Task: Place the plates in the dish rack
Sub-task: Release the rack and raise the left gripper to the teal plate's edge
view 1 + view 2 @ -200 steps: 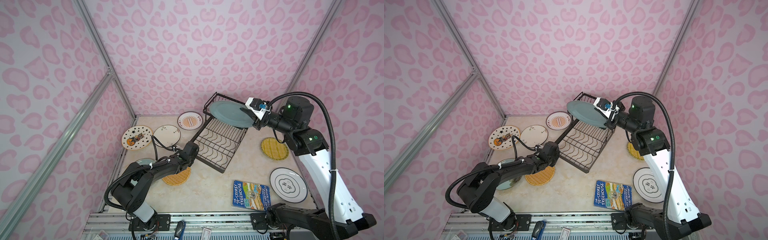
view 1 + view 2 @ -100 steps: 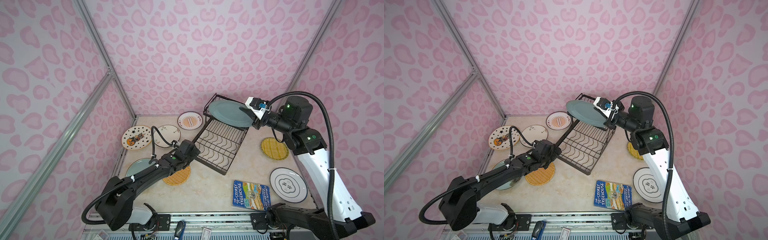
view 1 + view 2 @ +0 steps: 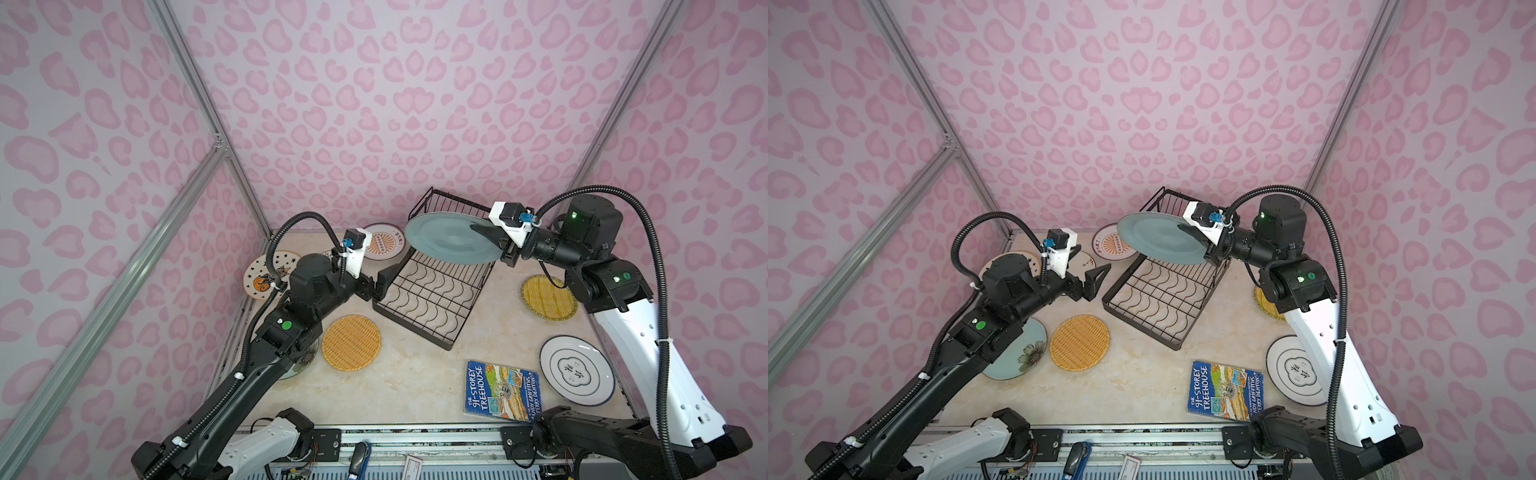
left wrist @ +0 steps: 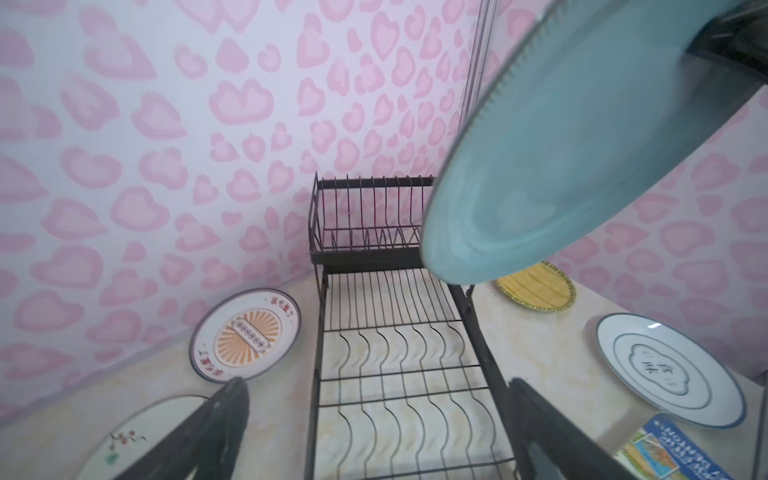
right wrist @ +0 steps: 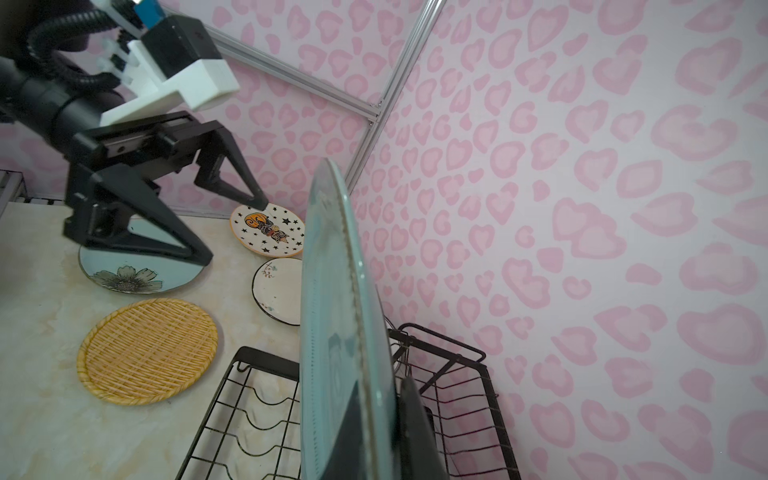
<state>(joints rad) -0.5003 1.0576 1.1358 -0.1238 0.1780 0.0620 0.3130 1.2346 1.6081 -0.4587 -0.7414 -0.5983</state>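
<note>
Right tool [image 3: 482, 230] clamps rim of round teal-grey ceramic plate [image 3: 444, 241], held tilted above black wire two-level dish rack [image 3: 428, 299], probably lining it up for a slot; clearance unclear. Left tool [image 3: 1098, 280] spread wide, empty, beside rack's corner.

I work in a lab test booth: pink heart-print panels [image 3: 395, 104] on aluminium frame bars [image 3: 191, 79] box in my marble-look worktop [image 3: 407, 374], my arms bolted to a metal rail [image 3: 415, 440].
</note>
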